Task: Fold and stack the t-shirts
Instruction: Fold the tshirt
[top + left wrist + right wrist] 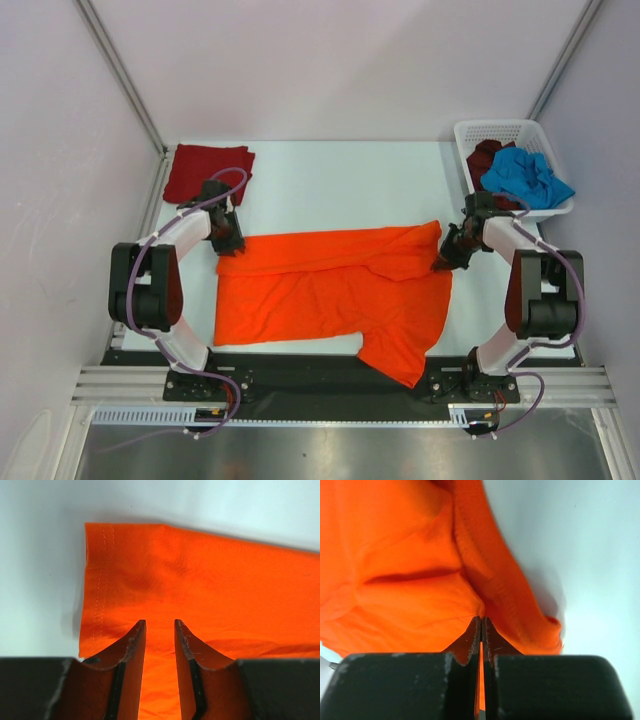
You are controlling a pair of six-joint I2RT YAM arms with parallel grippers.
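An orange t-shirt (pixel 330 290) lies spread across the middle of the table, one sleeve pointing to the near edge. My left gripper (pixel 228 243) hovers over its far left corner. In the left wrist view the left gripper (pixel 159 625) is open, with flat orange t-shirt cloth (pixel 200 580) showing in the gap between the fingers. My right gripper (pixel 445 262) is at the shirt's far right corner. The right wrist view shows the right gripper (pixel 482 617) shut on a bunched fold of the orange t-shirt (pixel 405 595) beside the ribbed collar. A dark red t-shirt (pixel 208 172) lies folded at the back left.
A white lattice basket (pixel 497 127) stands at the back right, just behind the right arm, holding a crumpled blue t-shirt (pixel 525 178) and a dark maroon one (pixel 487 155). Bare white table (pixel 340 180) stretches behind the orange shirt. Frame posts rise at both far corners.
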